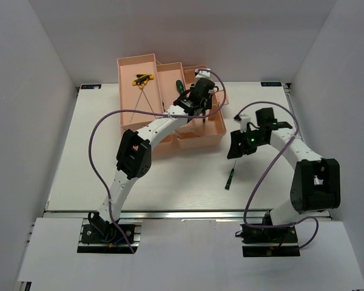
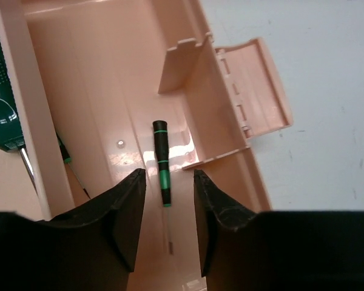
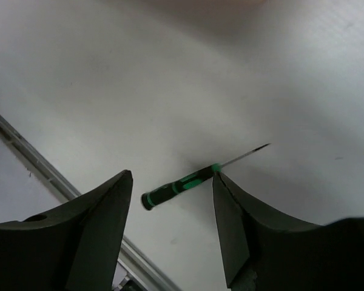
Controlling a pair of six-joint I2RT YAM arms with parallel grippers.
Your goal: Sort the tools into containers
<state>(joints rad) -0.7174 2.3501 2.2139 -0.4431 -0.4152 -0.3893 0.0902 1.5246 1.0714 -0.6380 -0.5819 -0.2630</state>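
The salmon-pink toolbox (image 1: 147,100) stands open at the back of the table. My left gripper (image 1: 200,110) hangs open and empty over its right compartment (image 2: 103,91). A small green-and-black screwdriver (image 2: 161,162) lies on that compartment's floor, below and between the jaws of the left gripper (image 2: 168,176). The larger green-handled screwdriver (image 1: 179,86) lies in the middle tray, and its handle (image 2: 1,100) shows in the left wrist view. Yellow-and-black-handled rods (image 1: 142,79) lie in the left tray. My right gripper (image 1: 238,147) is open above another small screwdriver (image 1: 230,177) on the table, which shows between the jaws (image 3: 179,185).
The small hinged flap (image 2: 255,85) of the toolbox sticks out to its right over the white table (image 1: 170,176). A metal rail (image 3: 42,170) runs along the table's near edge. A thin tool (image 2: 65,154) lies partly hidden in the neighbouring tray.
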